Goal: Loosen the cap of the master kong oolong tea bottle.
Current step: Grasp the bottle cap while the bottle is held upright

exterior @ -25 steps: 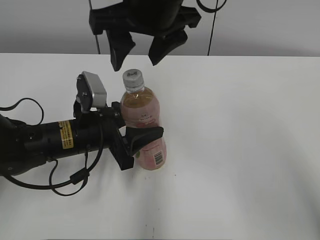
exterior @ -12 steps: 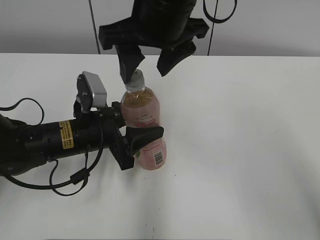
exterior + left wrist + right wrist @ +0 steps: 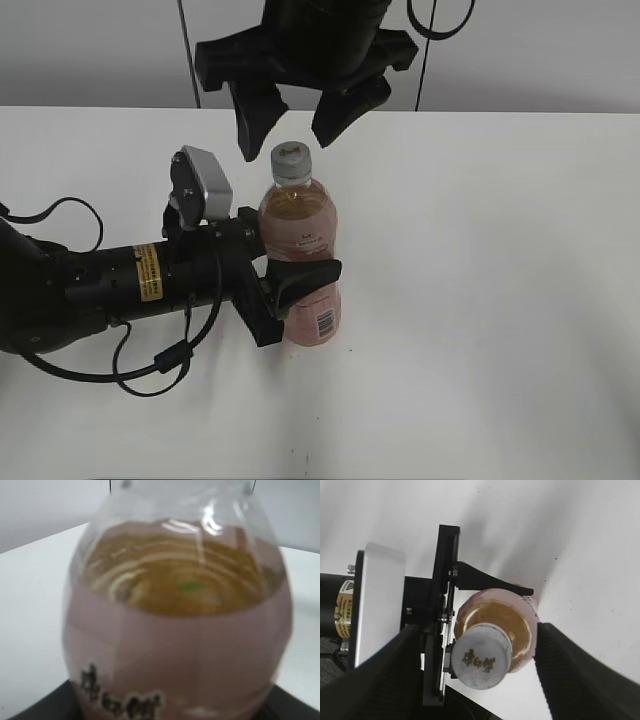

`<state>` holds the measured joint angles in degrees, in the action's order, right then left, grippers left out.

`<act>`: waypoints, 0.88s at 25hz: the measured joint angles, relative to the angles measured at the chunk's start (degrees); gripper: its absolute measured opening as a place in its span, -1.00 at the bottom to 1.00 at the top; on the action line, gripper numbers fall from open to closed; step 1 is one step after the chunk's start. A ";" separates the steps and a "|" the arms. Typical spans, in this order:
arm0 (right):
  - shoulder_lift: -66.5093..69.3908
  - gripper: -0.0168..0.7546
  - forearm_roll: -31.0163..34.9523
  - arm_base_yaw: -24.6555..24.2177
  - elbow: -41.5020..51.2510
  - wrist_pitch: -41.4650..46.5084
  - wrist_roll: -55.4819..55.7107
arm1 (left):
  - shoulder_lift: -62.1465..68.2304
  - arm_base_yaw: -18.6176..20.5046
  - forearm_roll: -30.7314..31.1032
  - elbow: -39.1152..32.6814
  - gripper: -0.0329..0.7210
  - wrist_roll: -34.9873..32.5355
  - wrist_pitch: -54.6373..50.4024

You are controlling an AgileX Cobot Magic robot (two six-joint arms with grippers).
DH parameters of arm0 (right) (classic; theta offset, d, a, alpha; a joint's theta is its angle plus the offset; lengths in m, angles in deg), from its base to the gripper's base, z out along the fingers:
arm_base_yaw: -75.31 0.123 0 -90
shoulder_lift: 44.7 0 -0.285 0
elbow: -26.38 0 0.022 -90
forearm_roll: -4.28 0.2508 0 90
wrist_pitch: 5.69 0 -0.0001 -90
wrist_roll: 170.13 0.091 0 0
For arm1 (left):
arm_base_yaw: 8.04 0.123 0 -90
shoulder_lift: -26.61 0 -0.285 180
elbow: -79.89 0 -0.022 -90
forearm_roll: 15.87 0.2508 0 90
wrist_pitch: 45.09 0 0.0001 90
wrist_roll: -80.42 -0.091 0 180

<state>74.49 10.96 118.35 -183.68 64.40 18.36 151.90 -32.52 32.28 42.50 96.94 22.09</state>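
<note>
The master kong oolong tea bottle (image 3: 302, 235) stands upright on the white table (image 3: 480, 300), amber tea above a pink label. My left gripper (image 3: 300, 285) reaches in from the left and is shut on the bottle's middle. In the left wrist view the bottle (image 3: 180, 620) fills the frame. The white cap (image 3: 291, 157) sits on the neck. My right gripper (image 3: 293, 130) hangs open just above it, one finger on each side. From the right wrist view the cap (image 3: 482, 662) lies between the two dark fingers (image 3: 580, 675), touching neither.
The left arm's black body with a yellow sticker (image 3: 148, 275) and its silver camera block (image 3: 205, 180) lie left of the bottle. A black cable (image 3: 150, 375) loops on the table below the arm. Bare table extends right and in front.
My right gripper came down over the bottle top. The left arm shifted the held bottle slightly right, so the cap now sits centred between the right fingers.
</note>
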 joint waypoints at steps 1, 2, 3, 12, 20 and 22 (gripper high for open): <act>0.00 0.43 0.00 0.00 0.00 0.00 0.00 | 0.00 0.00 0.00 0.00 0.11 0.00 0.00; -0.04 0.43 0.00 0.00 0.00 0.00 0.00 | 0.00 0.00 0.00 0.00 0.11 0.00 0.00; -0.04 0.43 0.00 0.00 0.00 0.00 0.00 | 0.00 0.00 0.00 0.00 0.11 0.00 0.00; -0.16 0.41 0.75 0.00 1.31 0.00 0.00 | 0.00 0.00 -0.27 0.00 0.11 0.00 -0.06; -0.16 -0.26 0.57 0.00 1.35 0.06 -1.49 | 0.00 0.00 -0.44 0.00 0.11 0.00 -0.06; -0.16 -0.26 0.52 0.00 1.35 0.06 -3.71 | 0.00 0.00 -0.48 0.00 0.11 0.00 -0.06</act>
<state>74.33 11.48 118.35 -182.32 64.46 14.66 151.90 -32.52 31.81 42.50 96.94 22.02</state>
